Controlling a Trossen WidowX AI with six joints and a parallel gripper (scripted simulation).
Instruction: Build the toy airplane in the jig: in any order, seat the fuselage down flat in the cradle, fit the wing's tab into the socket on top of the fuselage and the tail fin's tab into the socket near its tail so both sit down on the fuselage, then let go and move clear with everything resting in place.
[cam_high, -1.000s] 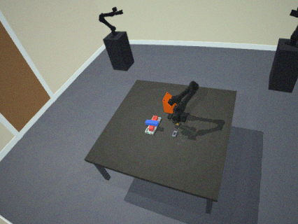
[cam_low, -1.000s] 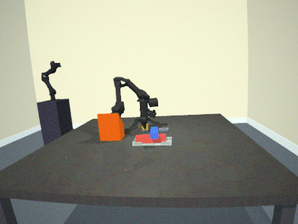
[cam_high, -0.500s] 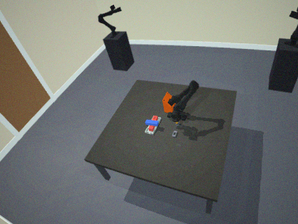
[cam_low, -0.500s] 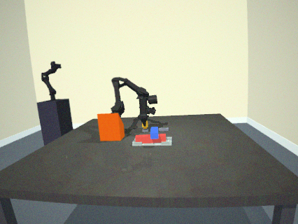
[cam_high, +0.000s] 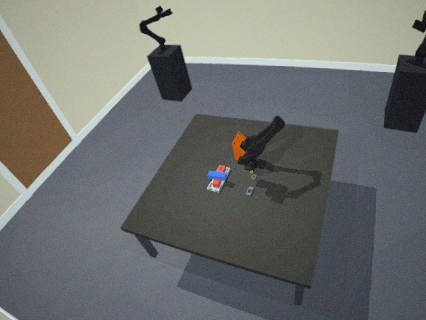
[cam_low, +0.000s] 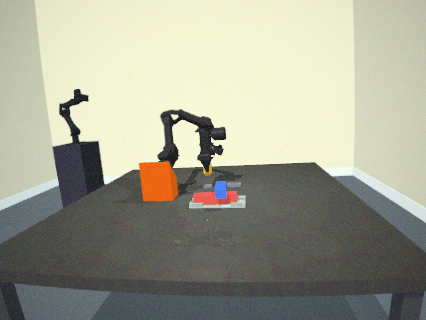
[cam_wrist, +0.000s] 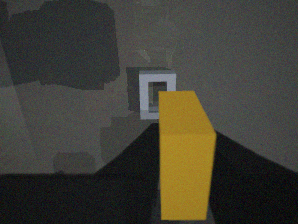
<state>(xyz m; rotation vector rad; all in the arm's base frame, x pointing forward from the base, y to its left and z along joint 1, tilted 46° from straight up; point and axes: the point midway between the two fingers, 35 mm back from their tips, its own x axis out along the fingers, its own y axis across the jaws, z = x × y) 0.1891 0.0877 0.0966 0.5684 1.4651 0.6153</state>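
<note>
The red fuselage (cam_high: 216, 183) (cam_low: 203, 198) lies lengthwise in the pale grey jig (cam_low: 242, 204) and looks level. The blue wing (cam_high: 217, 175) (cam_low: 220, 189) lies across the top of the fuselage, near its middle. The joints under the wing and fuselage are hidden. My gripper (cam_high: 250, 169) (cam_low: 207, 167) is shut on the yellow tail fin (cam_high: 252, 172) (cam_low: 208, 171) (cam_wrist: 185, 175), which points down from the fingers. The fin hangs above the table, over or beside a small grey hollow stand (cam_high: 254, 177) (cam_wrist: 144, 97), away from the jig.
A second grey stand (cam_high: 249, 191) (cam_low: 233, 185) sits on the dark table (cam_high: 200, 225) (cam_low: 300, 240). A tall orange block (cam_high: 238, 146) (cam_low: 159, 181) stands near the arm, to the left of the jig in the exterior view.
</note>
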